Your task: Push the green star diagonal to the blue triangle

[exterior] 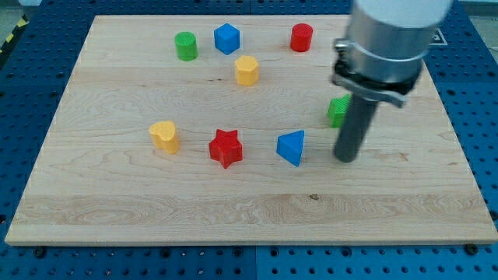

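Note:
The green star [336, 111] lies right of the board's middle, mostly hidden behind my rod; only its left part shows. The blue triangle [291, 147] lies lower and to the left of it. My tip [345, 159] rests on the board just below the green star and to the right of the blue triangle, a short gap from each.
A red star [226, 148] and a yellow heart-like block [165, 135] lie left of the blue triangle. Near the view's top are a green cylinder [186, 46], a blue cube, a yellow hexagonal block [247, 70] and a red cylinder [301, 37]. The wooden board [117, 210] ends at blue pegboard.

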